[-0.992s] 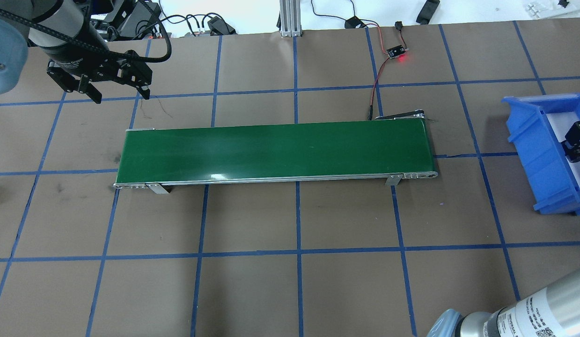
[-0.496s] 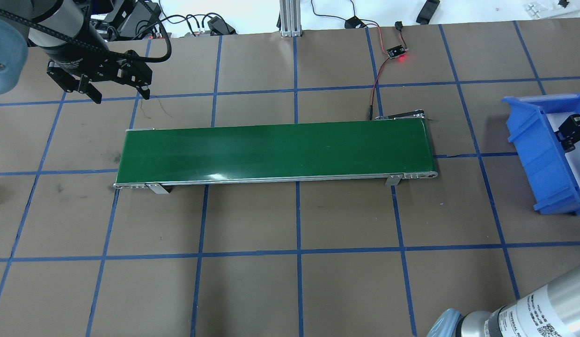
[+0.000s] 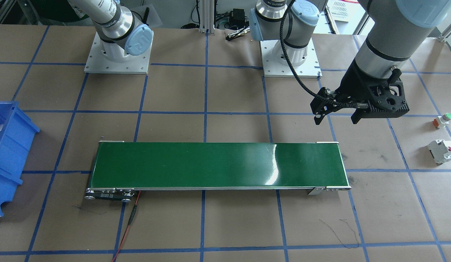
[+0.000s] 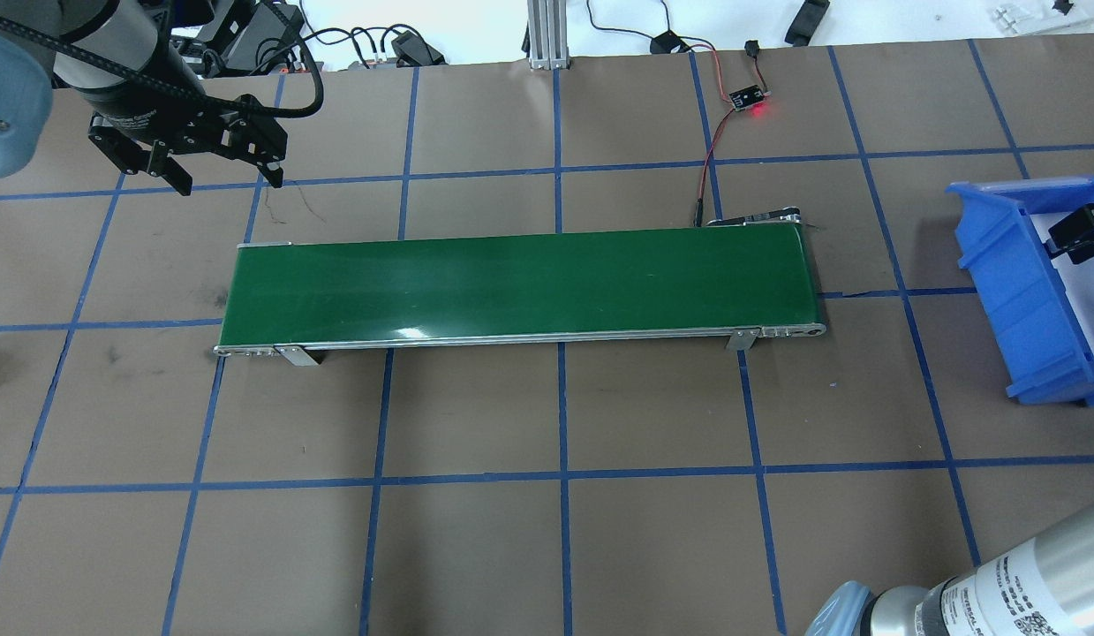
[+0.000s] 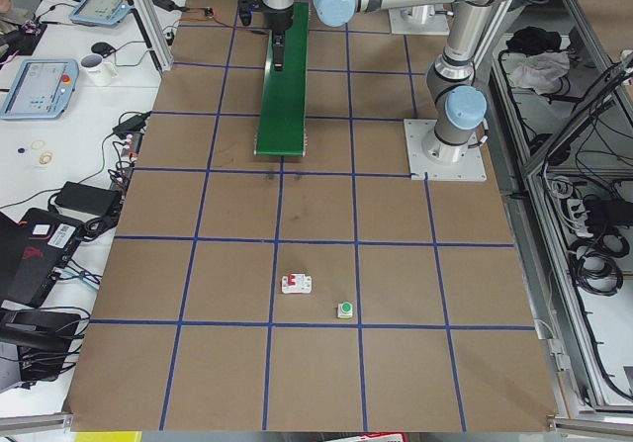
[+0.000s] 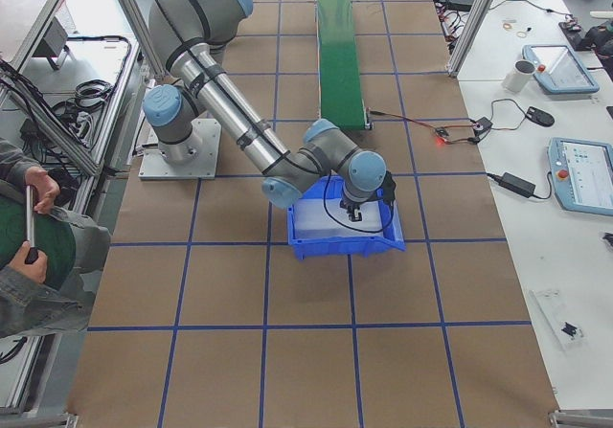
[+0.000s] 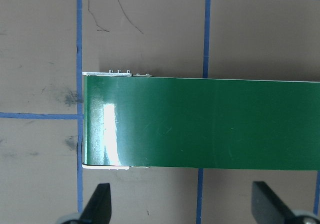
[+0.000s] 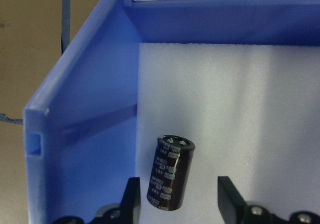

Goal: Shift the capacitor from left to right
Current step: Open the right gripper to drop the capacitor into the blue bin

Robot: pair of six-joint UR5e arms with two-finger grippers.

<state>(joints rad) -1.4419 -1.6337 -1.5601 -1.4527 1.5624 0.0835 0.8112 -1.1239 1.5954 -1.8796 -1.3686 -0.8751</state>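
Drawing back over the blue plastic bin (image 8: 75, 108), the right gripper (image 8: 177, 181), jaws spread, leaves the stubby black cylindrical capacitor (image 8: 170, 174) loose on white foam (image 8: 240, 108): delivery seemingly done.

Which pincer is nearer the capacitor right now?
Right. The right pincer is open with a finger on each side of the capacitor, over the blue bin. The left pincer hovers by the conveyor's opposite end.
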